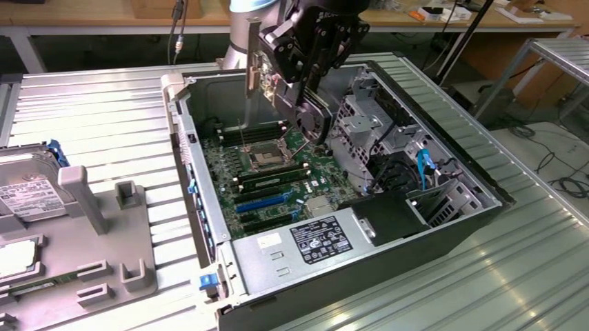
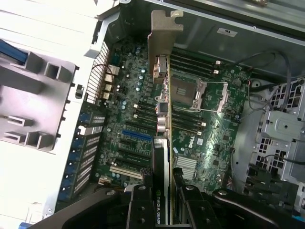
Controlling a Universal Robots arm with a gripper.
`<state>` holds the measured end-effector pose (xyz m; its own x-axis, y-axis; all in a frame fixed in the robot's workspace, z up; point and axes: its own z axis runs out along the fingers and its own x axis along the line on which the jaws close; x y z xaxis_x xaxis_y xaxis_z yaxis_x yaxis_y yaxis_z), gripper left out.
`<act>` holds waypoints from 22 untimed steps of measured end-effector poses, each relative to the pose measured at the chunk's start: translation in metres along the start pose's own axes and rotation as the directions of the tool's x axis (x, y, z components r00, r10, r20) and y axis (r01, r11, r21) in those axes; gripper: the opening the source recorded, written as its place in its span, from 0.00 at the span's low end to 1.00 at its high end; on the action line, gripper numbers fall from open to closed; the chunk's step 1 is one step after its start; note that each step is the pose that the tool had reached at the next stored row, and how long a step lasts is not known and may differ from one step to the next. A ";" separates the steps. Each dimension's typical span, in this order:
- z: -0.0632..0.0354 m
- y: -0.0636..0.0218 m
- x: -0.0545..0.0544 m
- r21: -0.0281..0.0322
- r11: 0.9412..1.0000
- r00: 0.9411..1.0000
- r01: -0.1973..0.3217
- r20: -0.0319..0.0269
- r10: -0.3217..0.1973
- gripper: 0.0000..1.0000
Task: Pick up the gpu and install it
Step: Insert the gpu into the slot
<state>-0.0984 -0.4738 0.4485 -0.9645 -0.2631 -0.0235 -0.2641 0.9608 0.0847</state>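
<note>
The gpu (image 2: 162,71), a thin dark card with a silvery end bracket, hangs on edge above the open computer case (image 1: 198,207). My gripper (image 2: 164,202) is shut on the card's end away from the bracket, one finger on each face. In the exterior view the gpu (image 1: 267,83) is held over the motherboard's far end near the processor socket (image 1: 265,157), and the gripper (image 1: 308,114) is still above the case. The blue expansion slot (image 2: 137,135) lies below and to one side of the card, apart from it.
A power supply (image 1: 308,241) fills the case's near corner and drive cages (image 1: 368,131) line the exterior view's right. Memory sticks (image 1: 272,181) stand in the board. On the exterior view's left a grey fixture (image 1: 101,227) carries a hard drive (image 1: 27,193).
</note>
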 end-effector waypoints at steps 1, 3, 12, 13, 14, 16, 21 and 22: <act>0.0000 0.0000 0.000 0.000 1.000 1.000 0.004 0.000 -0.004 0.27; 0.0000 0.0000 0.000 0.000 1.000 1.000 0.015 -0.001 -0.015 0.27; 0.0000 0.0000 0.000 -0.002 0.997 0.997 0.073 -0.006 -0.073 0.27; 0.0000 0.0000 0.000 -0.002 0.997 0.997 0.078 -0.007 -0.078 0.27; 0.0000 0.0000 0.000 -0.002 0.997 0.997 0.082 -0.007 -0.082 0.27; 0.0000 0.0000 0.000 -0.003 0.996 0.996 0.094 -0.008 -0.094 0.27; 0.0000 0.0000 0.000 -0.004 0.991 0.991 0.134 -0.011 -0.134 0.27; 0.0000 0.0000 0.000 -0.004 0.990 0.990 0.140 -0.012 -0.140 0.27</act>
<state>-0.0984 -0.4738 0.4485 -0.9178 -0.3963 -0.0235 -0.3968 0.9140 0.0847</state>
